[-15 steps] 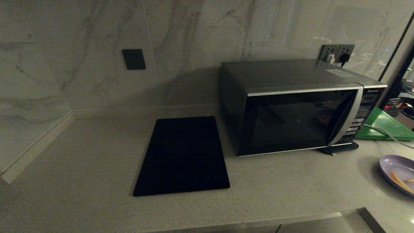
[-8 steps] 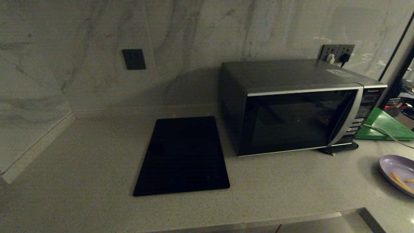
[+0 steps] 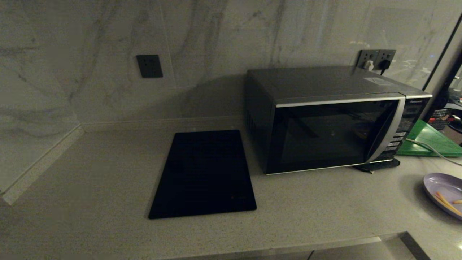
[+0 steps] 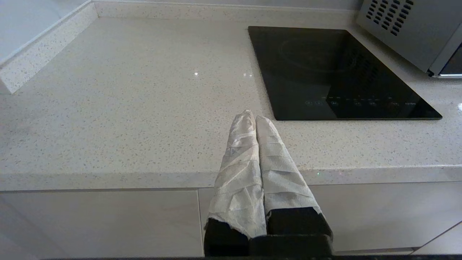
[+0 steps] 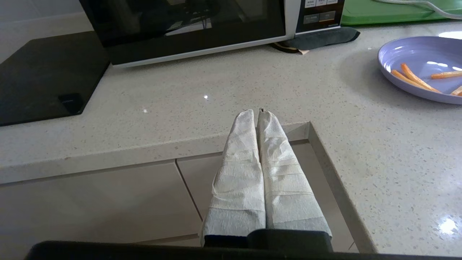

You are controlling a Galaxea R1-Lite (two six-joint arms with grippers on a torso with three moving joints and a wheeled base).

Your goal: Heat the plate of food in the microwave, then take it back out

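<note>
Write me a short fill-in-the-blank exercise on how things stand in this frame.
1. The boxy silver-grey microwave has its dark glass door ____.
2. The round lavender plate of orange sticks rests on the ____.
3. The tape-wrapped right gripper and left gripper are both ____.

Missing words: shut; counter; shut

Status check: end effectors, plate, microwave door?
Left end effector and right end effector shut, empty, near counter edge. Plate on counter, right of microwave. Door closed.

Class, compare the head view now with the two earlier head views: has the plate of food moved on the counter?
No. The plate of food lies in the same spot, right of the microwave and just in front of the green board.
</note>
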